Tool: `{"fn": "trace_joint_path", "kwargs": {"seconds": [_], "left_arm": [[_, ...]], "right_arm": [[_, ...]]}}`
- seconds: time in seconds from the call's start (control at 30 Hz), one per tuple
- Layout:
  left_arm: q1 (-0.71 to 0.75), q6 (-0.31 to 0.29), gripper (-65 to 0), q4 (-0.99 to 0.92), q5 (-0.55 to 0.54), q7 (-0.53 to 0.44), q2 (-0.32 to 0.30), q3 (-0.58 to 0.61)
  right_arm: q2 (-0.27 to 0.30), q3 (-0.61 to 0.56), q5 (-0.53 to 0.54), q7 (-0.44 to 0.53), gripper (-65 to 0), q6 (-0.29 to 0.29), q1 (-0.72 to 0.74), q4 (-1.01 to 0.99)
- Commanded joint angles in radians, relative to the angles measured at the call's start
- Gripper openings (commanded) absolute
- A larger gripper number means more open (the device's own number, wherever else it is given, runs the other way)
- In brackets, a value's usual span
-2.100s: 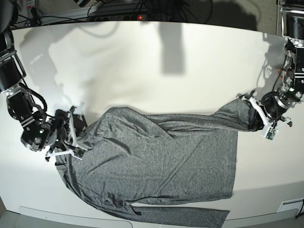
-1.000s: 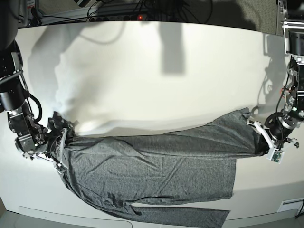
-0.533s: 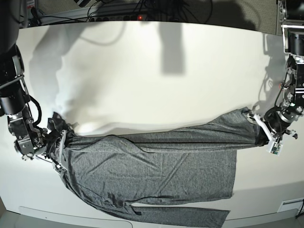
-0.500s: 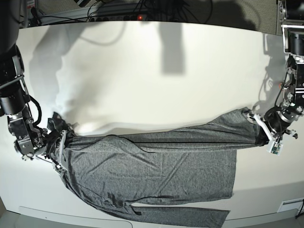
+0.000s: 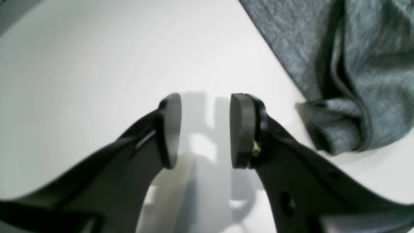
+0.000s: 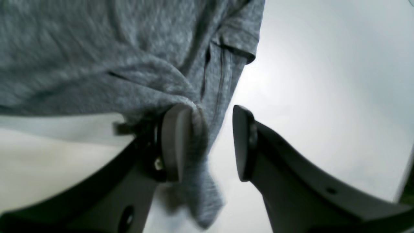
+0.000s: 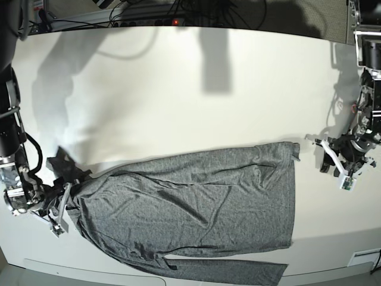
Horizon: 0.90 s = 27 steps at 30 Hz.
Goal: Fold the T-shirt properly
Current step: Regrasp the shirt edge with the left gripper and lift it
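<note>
T-shirt [image 7: 196,205]: I see it spread flat on the table [image 7: 178,95], near the front edge.
Left gripper [image 5: 205,129]: jaws parted, nothing between; shirt corner just beside it.
Right gripper [image 6: 207,142]: jaws parted; cloth drapes over one pad [image 6: 173,142], unclamped.

Grey T-shirt [image 7: 196,196] flat on white table [image 7: 178,101]

The left claw [image 7: 333,159] hangs with jaws parted and nothing between them, just beside the shirt [image 7: 196,205]. The right claw [image 7: 59,208] is at the shirt's opposite end, jaws parted, cloth draped over one pad [image 6: 173,142].
</note>
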Motion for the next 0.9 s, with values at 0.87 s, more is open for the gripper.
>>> {"fn": "trace_joint_path", "kwargs": {"seconds": [0.87], "left_arm": [[-0.028,0.126,-65.0,-0.189,-0.122,-0.196,0.220,-0.008]], "right_arm": [[-0.095,0.008,-0.005,0.205,-65.0,-0.013,0.025,-0.209]]}}
